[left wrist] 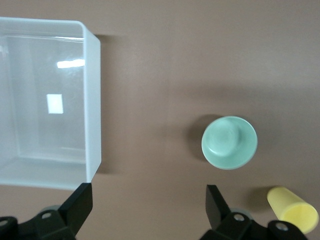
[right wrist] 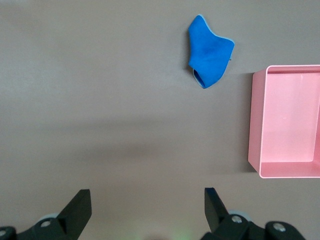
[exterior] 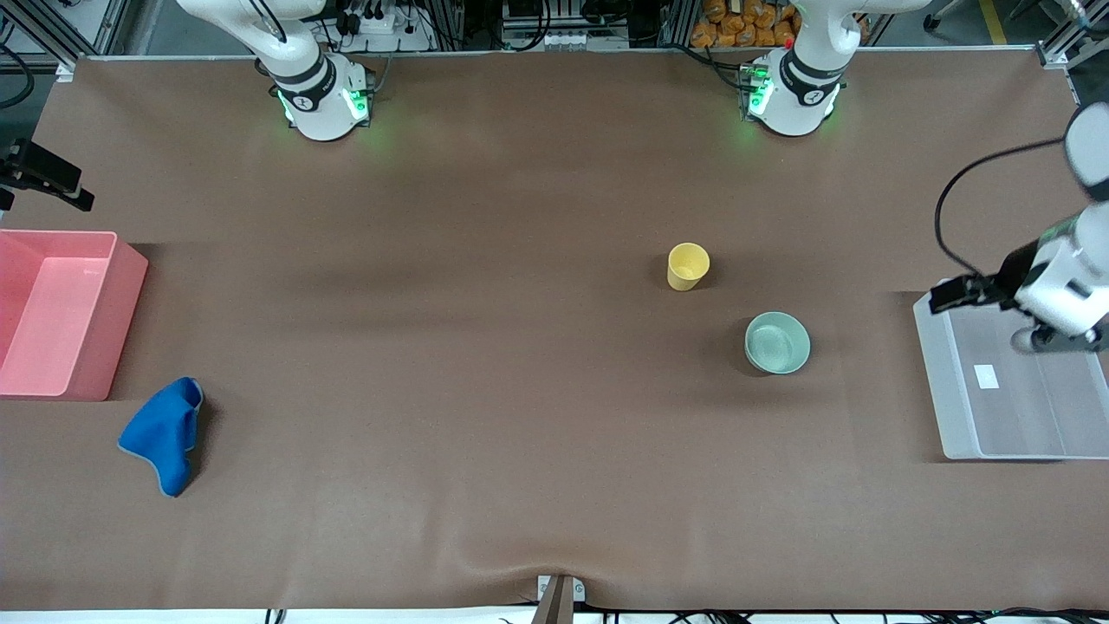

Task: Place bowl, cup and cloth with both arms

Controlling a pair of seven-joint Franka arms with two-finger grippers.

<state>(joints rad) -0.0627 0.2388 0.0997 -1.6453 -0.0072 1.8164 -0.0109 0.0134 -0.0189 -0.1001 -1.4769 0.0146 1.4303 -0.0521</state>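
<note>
The pale mint-green bowl (exterior: 777, 342) stands upright on the brown table toward the left arm's end; it also shows in the left wrist view (left wrist: 229, 142). The yellow cup (exterior: 688, 265) stands upright beside it, farther from the front camera, and shows in the left wrist view (left wrist: 292, 209). The blue cloth (exterior: 165, 433) lies crumpled toward the right arm's end, just nearer the camera than the pink bin; the right wrist view shows it too (right wrist: 210, 51). My left gripper (left wrist: 148, 205) is open and empty, high over the clear bin's edge (exterior: 1066, 340). My right gripper (right wrist: 147, 207) is open and empty, high above bare table.
A pink bin (exterior: 87, 364) sits at the right arm's end of the table and shows in the right wrist view (right wrist: 255, 125). A clear plastic bin (exterior: 940, 390) sits at the left arm's end and shows in the left wrist view (left wrist: 92, 100). Both are empty.
</note>
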